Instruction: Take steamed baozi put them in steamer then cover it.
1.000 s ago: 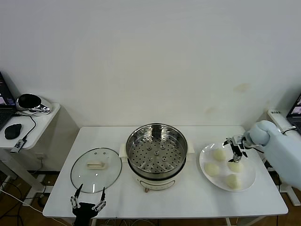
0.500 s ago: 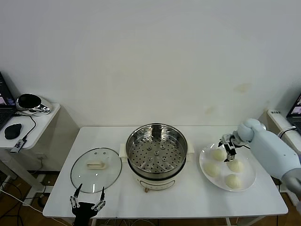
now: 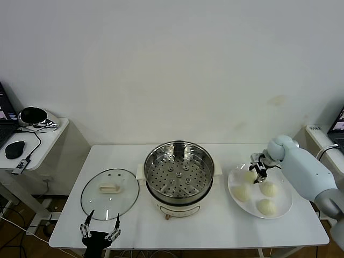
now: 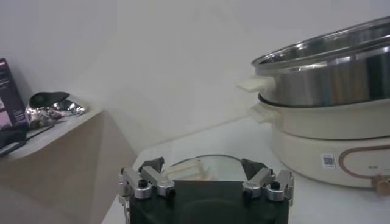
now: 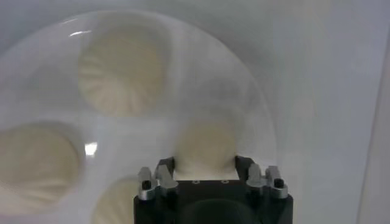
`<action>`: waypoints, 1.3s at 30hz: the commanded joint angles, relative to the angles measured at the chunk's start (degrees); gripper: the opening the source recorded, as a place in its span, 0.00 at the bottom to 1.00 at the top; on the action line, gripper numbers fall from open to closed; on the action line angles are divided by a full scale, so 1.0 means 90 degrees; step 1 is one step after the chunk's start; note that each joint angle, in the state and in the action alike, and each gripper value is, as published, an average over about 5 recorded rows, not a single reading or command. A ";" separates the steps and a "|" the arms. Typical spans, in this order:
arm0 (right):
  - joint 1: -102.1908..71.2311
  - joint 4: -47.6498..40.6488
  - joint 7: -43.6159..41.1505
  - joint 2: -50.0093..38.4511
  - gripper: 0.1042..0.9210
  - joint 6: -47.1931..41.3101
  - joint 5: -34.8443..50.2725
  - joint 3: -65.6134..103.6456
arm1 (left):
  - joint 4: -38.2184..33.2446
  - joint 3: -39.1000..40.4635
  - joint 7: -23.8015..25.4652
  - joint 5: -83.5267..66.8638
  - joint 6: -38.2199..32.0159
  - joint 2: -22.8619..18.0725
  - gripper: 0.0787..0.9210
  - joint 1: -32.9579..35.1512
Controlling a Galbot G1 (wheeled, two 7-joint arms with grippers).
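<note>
On the bench, the steamer stands empty at centre, its cover flat at nine o'clock, and four baozi sit on the plate at three o'clock. The right tool, fingers spread, straddles the rear-left baozi; centre it, then close gently. Since a second ago it has shifted from the middle bun. The left tool idles open.

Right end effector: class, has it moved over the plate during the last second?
Yes. The right end effector has shifted along the plate toward the steamer, now at the bun nearest it.
</note>
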 commanded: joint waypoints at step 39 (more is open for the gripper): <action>0.4331 0.2630 0.0624 0.1468 0.51 0.1212 0.3911 -0.4984 | 0.0024 -0.0051 0.0008 -0.0222 -0.0018 0.0184 0.88 -0.0221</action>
